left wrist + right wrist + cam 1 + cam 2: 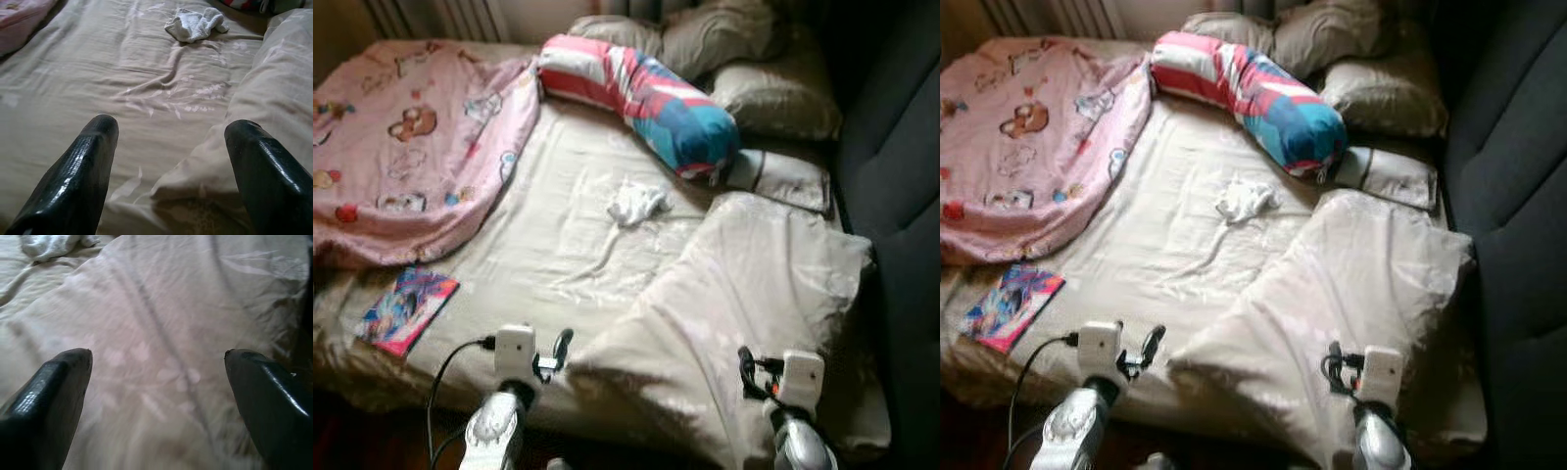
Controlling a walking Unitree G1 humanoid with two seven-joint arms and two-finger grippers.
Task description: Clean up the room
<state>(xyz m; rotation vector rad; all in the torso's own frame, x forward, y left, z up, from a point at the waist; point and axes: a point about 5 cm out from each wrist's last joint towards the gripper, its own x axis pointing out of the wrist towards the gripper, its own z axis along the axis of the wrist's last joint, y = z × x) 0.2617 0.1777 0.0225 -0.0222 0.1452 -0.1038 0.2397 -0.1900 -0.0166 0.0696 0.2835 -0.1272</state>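
A bed with a beige sheet [558,215] lies before me. On it sit a crumpled white cloth [634,203], a pink cartoon blanket [406,147] at the left, a red, white and blue bolster [641,98], and a bunched beige duvet [754,294] at the right. A colourful book [406,308] lies near the front left edge. My left gripper [558,351] is open above the sheet beside the duvet's corner. My right gripper [746,372] hovers open over the duvet. The white cloth [195,24] lies well ahead of the left fingers [88,161].
Beige pillows [744,59] lie at the head of the bed, with a smaller folded one [781,178] beside the bolster. A dark upholstered headboard [896,157] stands along the right side. A curtain [440,18] is at the far left.
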